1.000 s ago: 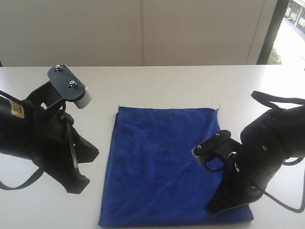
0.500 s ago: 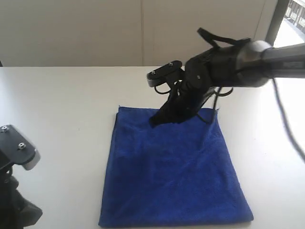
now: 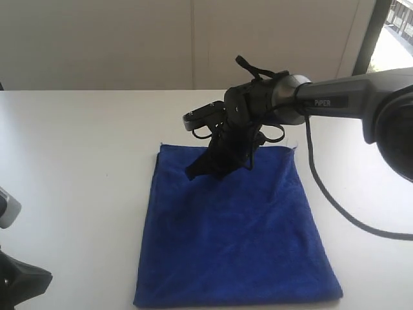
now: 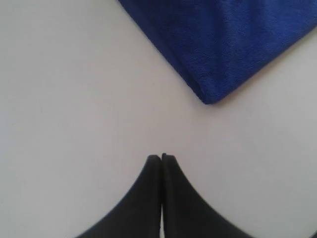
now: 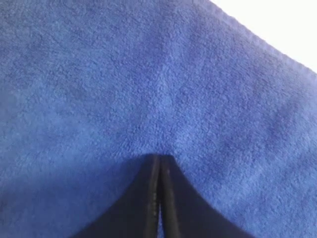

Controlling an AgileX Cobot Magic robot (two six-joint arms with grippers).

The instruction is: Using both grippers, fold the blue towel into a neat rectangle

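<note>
The blue towel lies flat on the white table as a smooth rectangle, with thread ends at its far right corner. My right gripper reaches in from the right and points down at the towel's far edge, left of its middle. In the right wrist view its fingertips are shut, tips against the towel's fuzzy surface, with no cloth between them. My left gripper is shut over bare table, a short way from a towel corner. Only a dark part of the left arm shows at the lower left of the exterior view.
The right arm's black cable loops over the table to the right of the towel. A pale wall runs behind the table's far edge, with a window at the far right.
The right arm swung from the towel's near right side to its far edge and shifted left. The left arm drew back to the lower left, almost out of the exterior view.
</note>
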